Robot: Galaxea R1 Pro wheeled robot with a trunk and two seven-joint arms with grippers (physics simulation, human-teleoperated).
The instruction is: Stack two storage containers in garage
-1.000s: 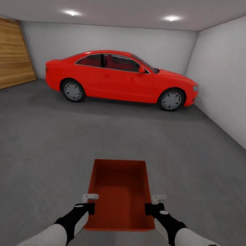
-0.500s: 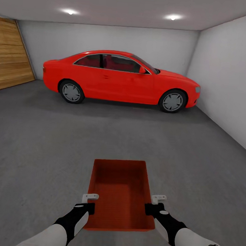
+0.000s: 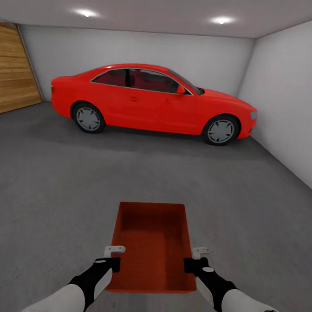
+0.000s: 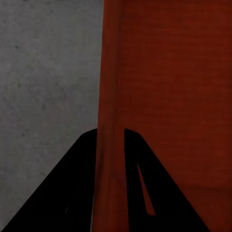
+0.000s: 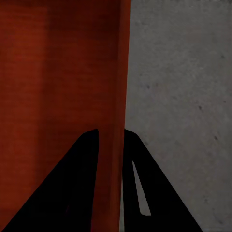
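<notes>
Between your arms, the storage container (image 3: 152, 244) hangs over the floor (image 3: 56, 191). Left gripper (image 3: 113, 256) and right gripper (image 3: 194, 258) are each pinching a side wall. Lower it level, then let go.

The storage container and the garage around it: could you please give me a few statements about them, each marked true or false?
1. The storage container is gripped on both long walls, by the left gripper and the right gripper. True.
2. The container is filled with boxes. False: it is empty, and its ribbed bottom shows.
3. A red car stands side-on by the far wall. True.
4. A second container lies on the floor ahead. False: the concrete between the robot and the car shows no other container.
5. The left wrist view shows the gripper's fingers astride the container's wall. True.
</notes>
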